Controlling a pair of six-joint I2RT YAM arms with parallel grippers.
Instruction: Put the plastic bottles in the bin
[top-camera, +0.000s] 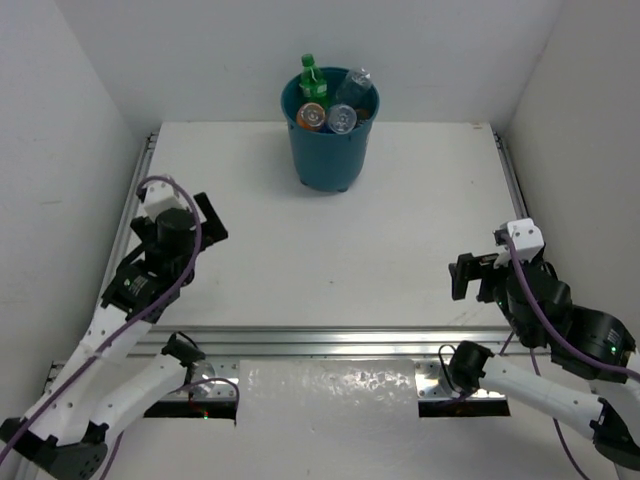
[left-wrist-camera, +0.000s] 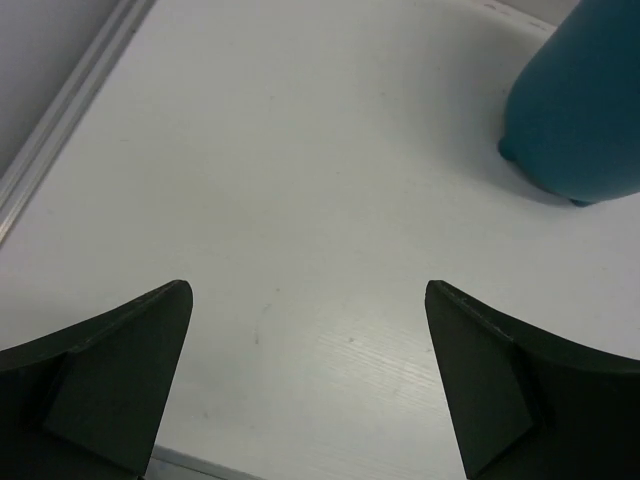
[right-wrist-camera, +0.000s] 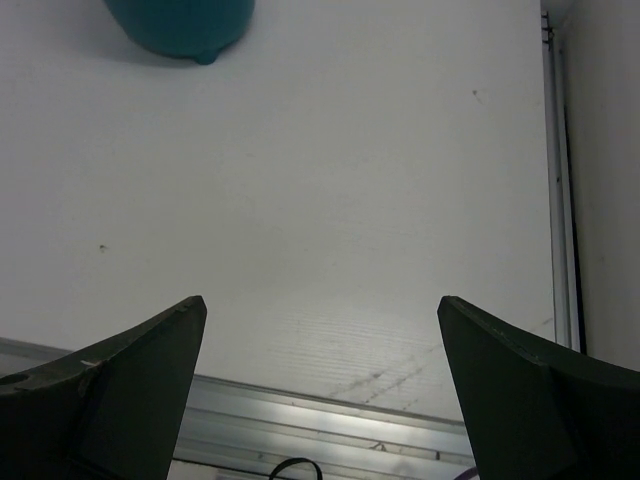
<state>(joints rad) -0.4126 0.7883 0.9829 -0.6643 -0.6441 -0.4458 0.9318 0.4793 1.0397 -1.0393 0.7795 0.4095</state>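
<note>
The teal-blue bin (top-camera: 329, 150) stands at the back middle of the white table. Several plastic bottles stand or lie inside it: a green one (top-camera: 310, 76), one with an orange label (top-camera: 312, 117), and clear ones (top-camera: 342, 118). The bin's lower wall shows in the left wrist view (left-wrist-camera: 580, 110) and its base in the right wrist view (right-wrist-camera: 185, 22). My left gripper (top-camera: 205, 228) is open and empty over the table's left side (left-wrist-camera: 305, 300). My right gripper (top-camera: 478, 277) is open and empty near the front right (right-wrist-camera: 320, 315).
Aluminium rails run along the table's left edge (top-camera: 135, 190), right edge (top-camera: 510, 175) and front edge (top-camera: 330, 340). White walls close in the left, right and back. A crinkled clear sheet (top-camera: 325, 395) lies below the front rail between the arm bases.
</note>
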